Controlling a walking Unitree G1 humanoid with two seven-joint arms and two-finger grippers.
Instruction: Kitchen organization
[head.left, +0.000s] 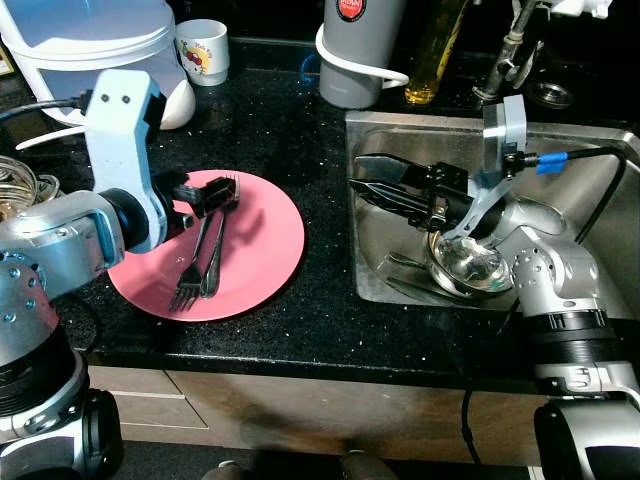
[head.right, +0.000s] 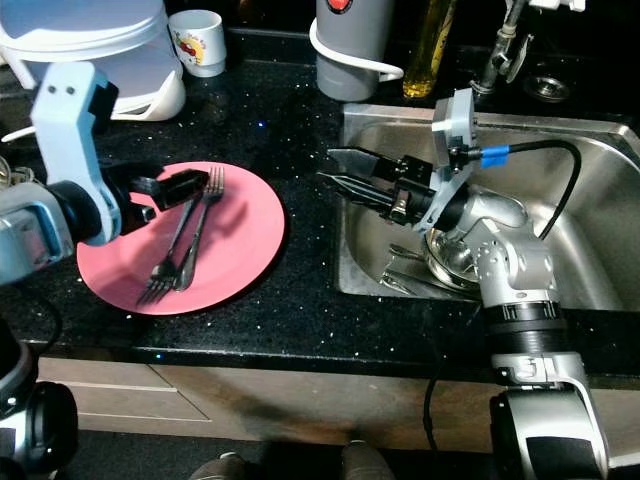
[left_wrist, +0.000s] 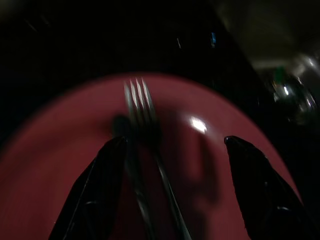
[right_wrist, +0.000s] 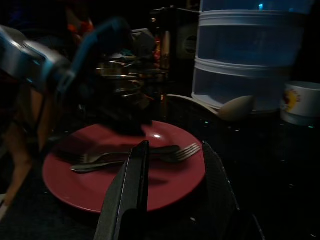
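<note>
Two forks (head.left: 200, 262) are seen lying side by side on a pink plate (head.left: 262, 240) at the left centre of the left eye view, their long axes running from the lower left toward the upper right; one fork's tines point up toward the far rim, the other's down toward the near rim. The plate rests on a black speckled counter (head.left: 300, 120). The left gripper (head.left: 205, 192) is held just over the upper ends of the forks, its fingers spread and nothing pinched between them. At the right centre, the right gripper (head.left: 362, 178) is poised over the left edge of a steel sink (head.left: 590, 150), fingers parted and empty. A metal bowl (head.left: 470, 262) and cutlery lie in the sink. A mug (head.left: 203, 50) stands at the upper left.
</note>
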